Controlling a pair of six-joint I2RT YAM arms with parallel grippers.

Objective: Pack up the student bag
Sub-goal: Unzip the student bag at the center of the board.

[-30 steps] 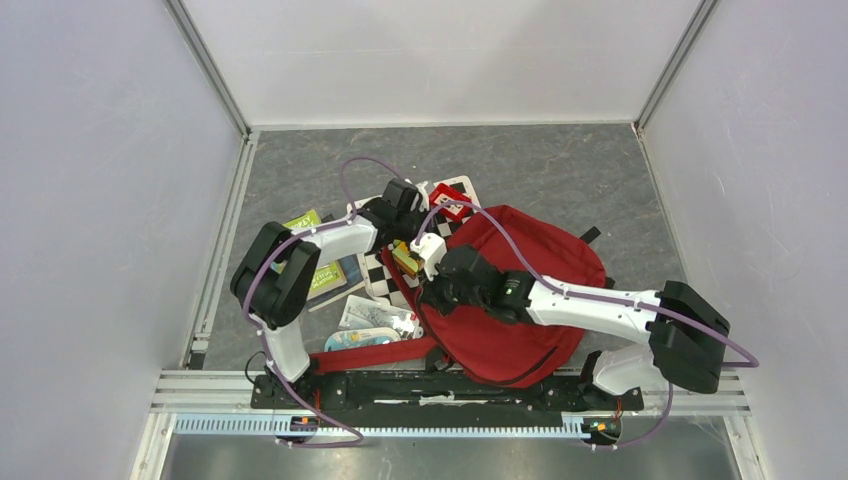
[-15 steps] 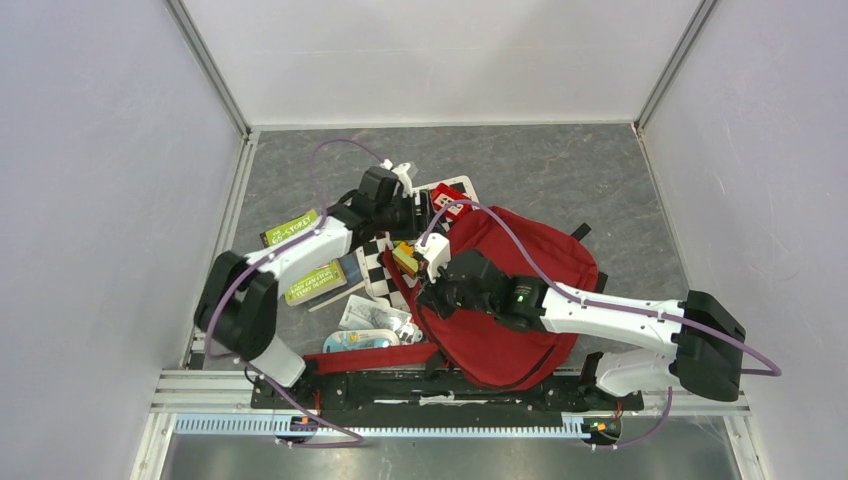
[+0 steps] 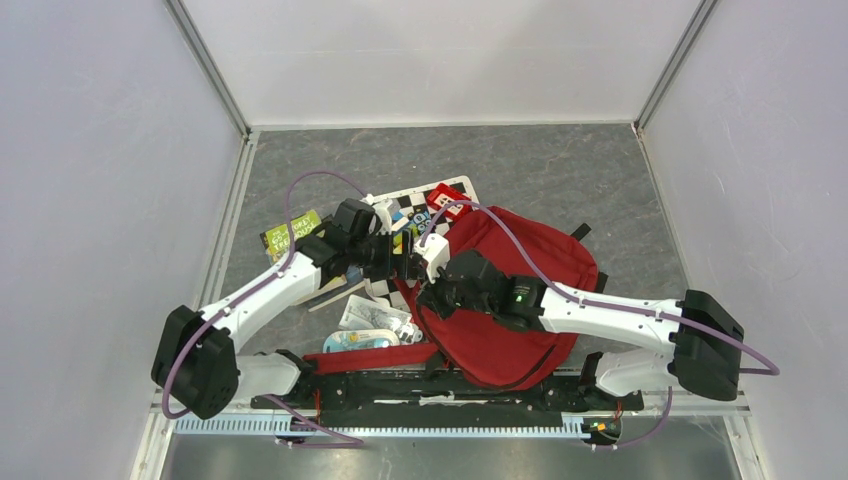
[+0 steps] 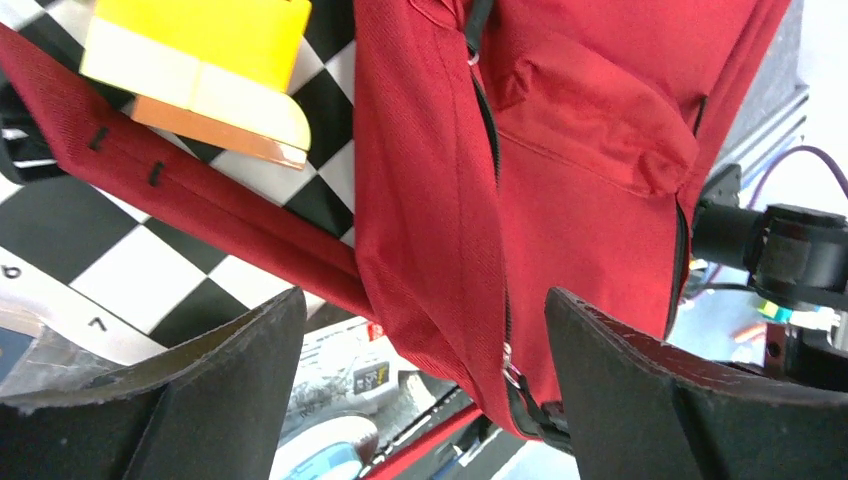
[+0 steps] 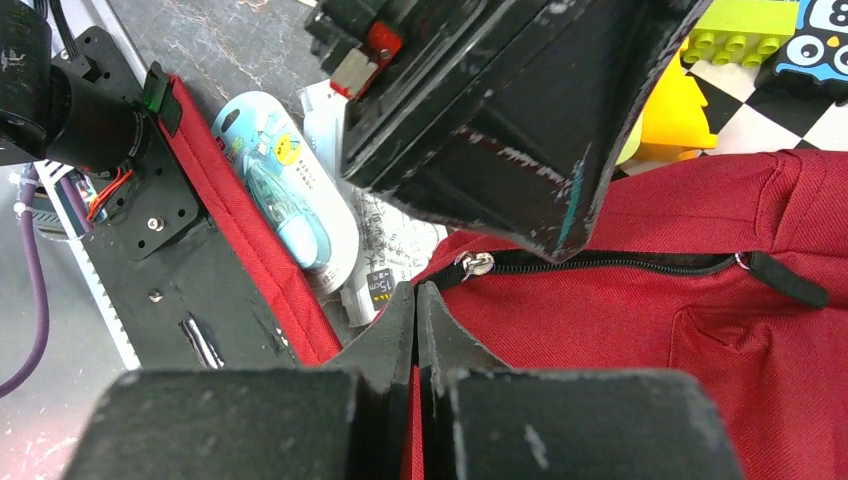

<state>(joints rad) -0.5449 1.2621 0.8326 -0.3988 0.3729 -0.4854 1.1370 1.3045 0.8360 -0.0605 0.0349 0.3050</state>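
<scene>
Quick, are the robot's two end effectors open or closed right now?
Left end effector: open, holding nothing.
Right end effector: shut at the student bag; any grip cannot be told.

Open desk (image 3: pixel 560 160) lies before you along the far wall and to the right of the student bag (image 3: pixel 500 345), with room for a tool to pass. The left side is crowded: a checkered board (image 3: pixel 445 192), a green book (image 3: pixel 290 232), plastic packets (image 3: pixel 372 316) and a red shoulder strap (image 3: pixel 365 357) cover the desk left of the bag. The left tool (image 3: pixel 405 250), jaws wide, hangs just beside the pinched-shut right tool (image 3: pixel 430 297) at the bag's zipper (image 5: pixel 600 262), each blocking the other's path. A yellow block (image 4: pixel 200 50) rests on the board by the strap.
</scene>
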